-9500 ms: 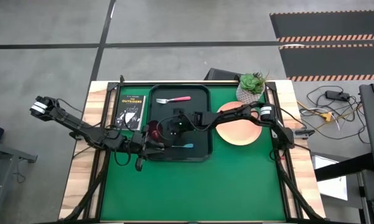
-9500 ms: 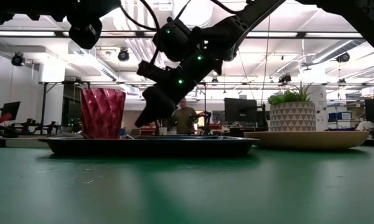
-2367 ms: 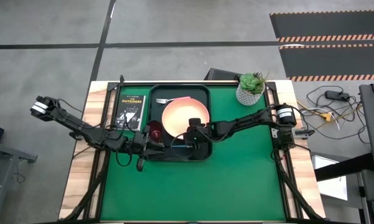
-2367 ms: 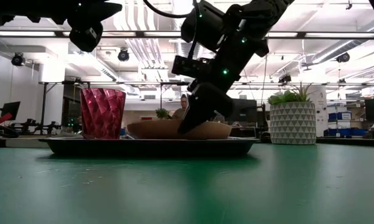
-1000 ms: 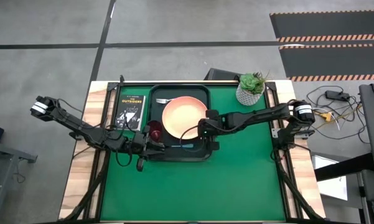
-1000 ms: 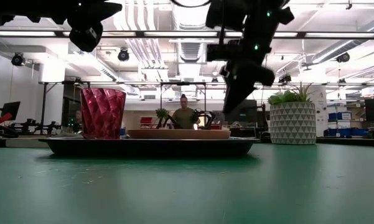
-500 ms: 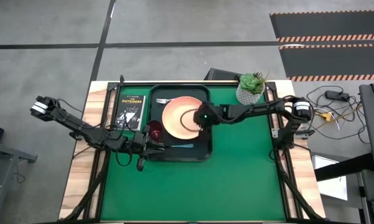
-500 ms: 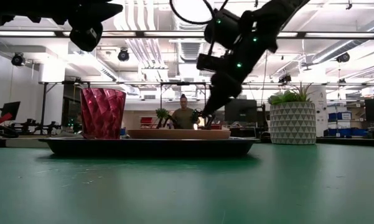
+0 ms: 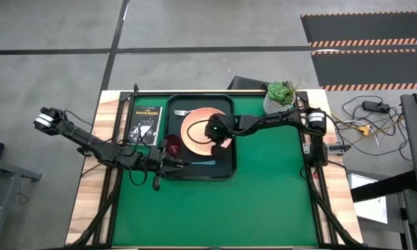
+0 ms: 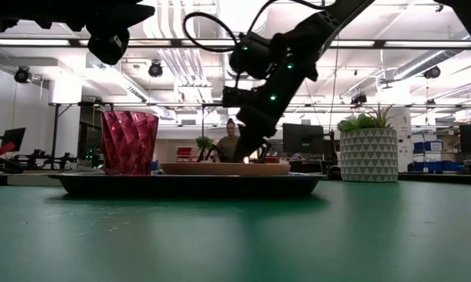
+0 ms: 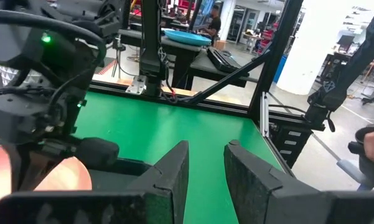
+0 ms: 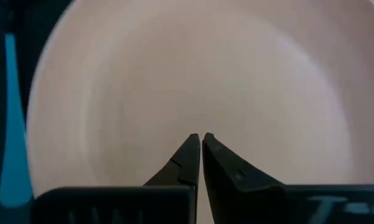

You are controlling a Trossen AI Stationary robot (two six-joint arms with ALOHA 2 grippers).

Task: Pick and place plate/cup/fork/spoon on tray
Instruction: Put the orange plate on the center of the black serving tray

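The peach-orange plate (image 9: 200,129) lies flat in the dark tray (image 9: 225,167), with the dark red cup (image 9: 172,147) standing at the tray's left side. The blue-handled spoon (image 9: 205,163) lies at the tray's near side. The fork (image 9: 180,112) shows its tines at the far side, the rest hidden by the plate. My right gripper (image 9: 211,132) is shut, its tips low over the plate's pale centre (image 12: 199,81). My left gripper (image 9: 175,161) is open and empty beside the cup, near the tray's near left corner. My right gripper comes at the plate's centre (image 12: 196,118) from above, slanting from the table's right, with its fingers shut. In the low view its fingertips (image 10: 241,157) dip behind the plate's rim. I cannot tell whether they touch the plate.
A dark book (image 9: 146,123) lies left of the tray. A white pot with a green plant (image 9: 280,97) stands at the far right. Bare green mat (image 9: 264,201) stretches over the near and right parts of the table. A person shows in the room behind (image 10: 232,142).
My right gripper has gone from above the tray's right edge toward the table's left and down, to a place low over the plate's centre. The plate has gone from the mat right of the tray into the tray; the cup and spoon have stayed where they were.
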